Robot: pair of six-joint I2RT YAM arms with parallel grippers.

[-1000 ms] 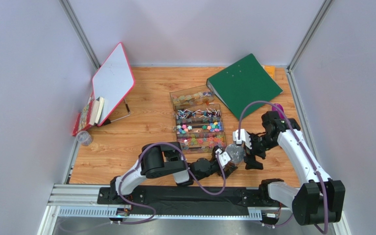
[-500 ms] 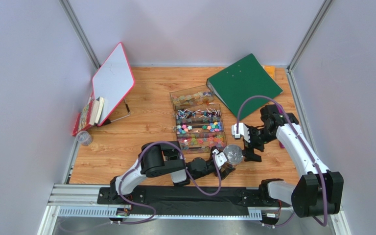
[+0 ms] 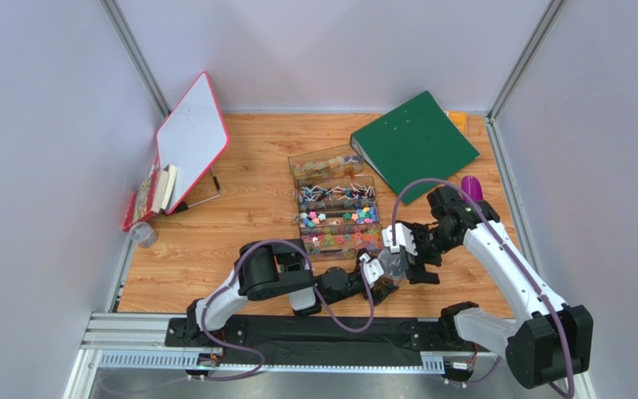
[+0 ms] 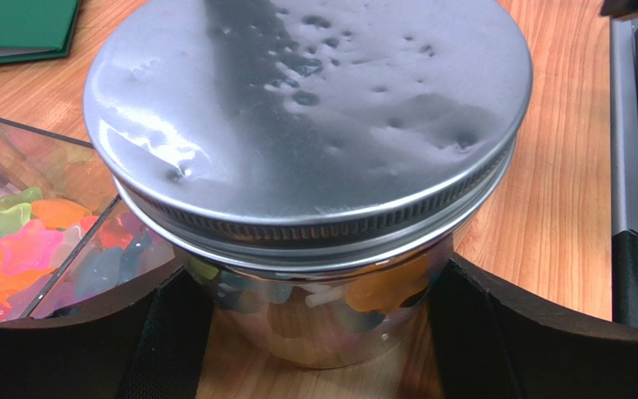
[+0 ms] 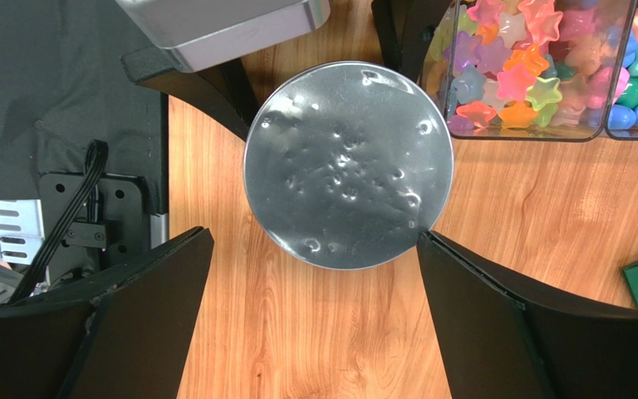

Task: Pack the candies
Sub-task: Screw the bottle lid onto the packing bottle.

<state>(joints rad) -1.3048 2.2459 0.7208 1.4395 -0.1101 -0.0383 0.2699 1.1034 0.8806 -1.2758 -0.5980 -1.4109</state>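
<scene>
The left claw (image 4: 314,287) grips the clear glass jar (image 4: 314,328) by its sides on the wooden bench (image 5: 297,332); the right claw (image 5: 314,239) hangs wide over the dented silver screw lid (image 5: 347,162), a finger on either side of its rim; small bright candies (image 4: 385,291) lie inside the jar, with more in the clear plastic tray (image 5: 538,135) beside it; sealing seems the step in hand, so next the right claw must close on the rim and twist; two claws, one jar, one lid.
</scene>
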